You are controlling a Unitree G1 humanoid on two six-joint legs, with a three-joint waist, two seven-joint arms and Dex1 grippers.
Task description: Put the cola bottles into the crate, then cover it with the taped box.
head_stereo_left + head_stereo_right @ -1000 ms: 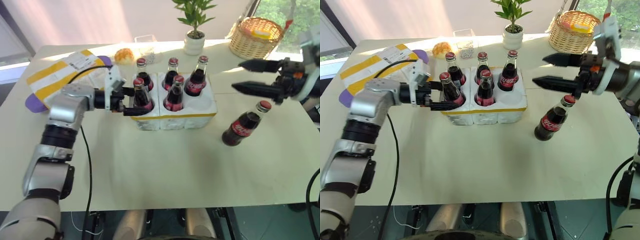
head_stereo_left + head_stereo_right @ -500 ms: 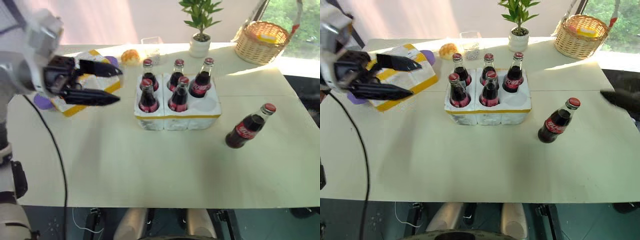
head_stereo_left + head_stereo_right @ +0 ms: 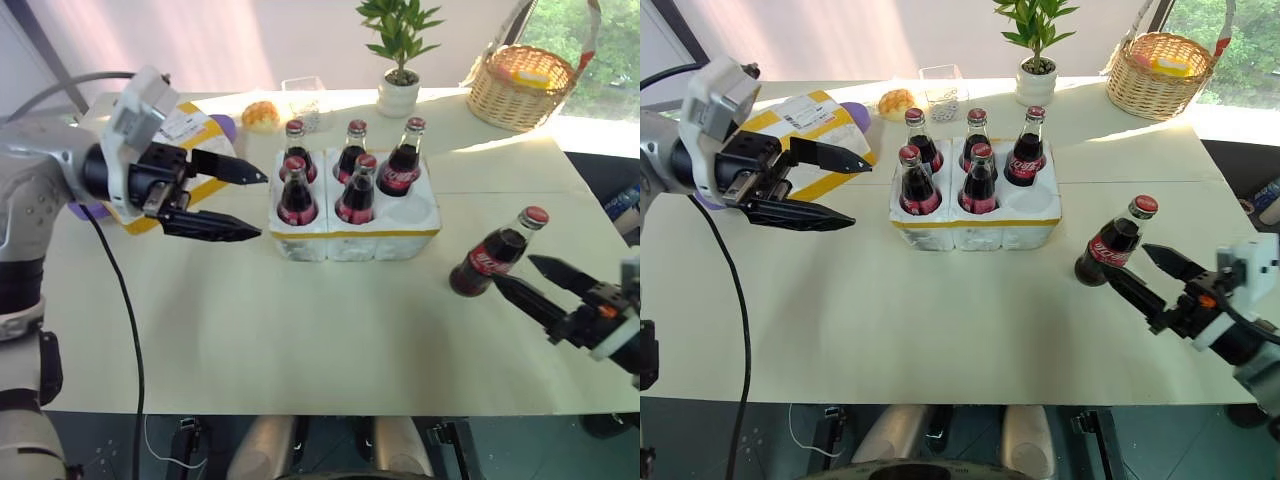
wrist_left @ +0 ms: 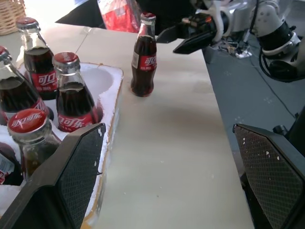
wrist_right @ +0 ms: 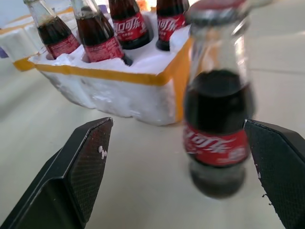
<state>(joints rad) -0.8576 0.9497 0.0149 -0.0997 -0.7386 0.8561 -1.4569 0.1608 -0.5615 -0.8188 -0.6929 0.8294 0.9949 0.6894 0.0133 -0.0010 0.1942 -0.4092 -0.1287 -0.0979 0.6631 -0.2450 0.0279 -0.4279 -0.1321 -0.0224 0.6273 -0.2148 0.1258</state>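
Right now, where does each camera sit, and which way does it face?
Head, left and right eye: up front, looking down over the table at the crate with five cola bottles; both arms show, left tool and right tool open.
Left wrist: along its own fingers, across the crate toward the lone bottle and the right tool.
Right wrist: along its own fingers, at the lone bottle up close, crate behind.
All views share the lone bottle and crate.

Six cola bottles (image 3: 978, 178), all told.
Five standing in the one crate (image 3: 975, 232); one taped box (image 3: 810, 120), one basket (image 3: 1150, 75), one potted plant (image 3: 1036, 50).
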